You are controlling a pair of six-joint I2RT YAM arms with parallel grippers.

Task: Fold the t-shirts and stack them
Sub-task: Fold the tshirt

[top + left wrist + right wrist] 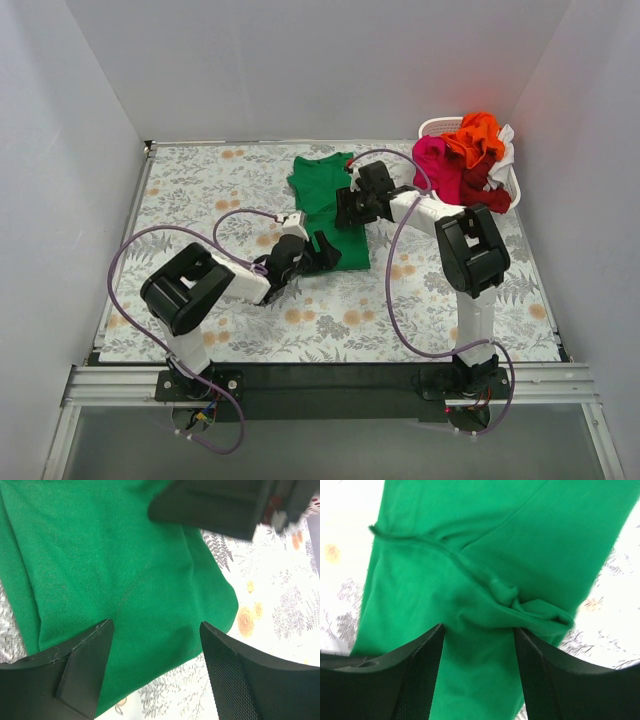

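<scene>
A green t-shirt lies folded into a long strip on the floral table cover, running from the far middle toward the near side. My left gripper is open over its near end, jaws spread wide with cloth and table between them. My right gripper is open over the shirt's right edge, above a bunched fold. Orange, magenta pink, dark red and white shirts are heaped in the back right corner.
A white plastic basket holds the heap of shirts at the back right. White walls close the table on three sides. Purple cables loop from both arms over the near part of the floral cover.
</scene>
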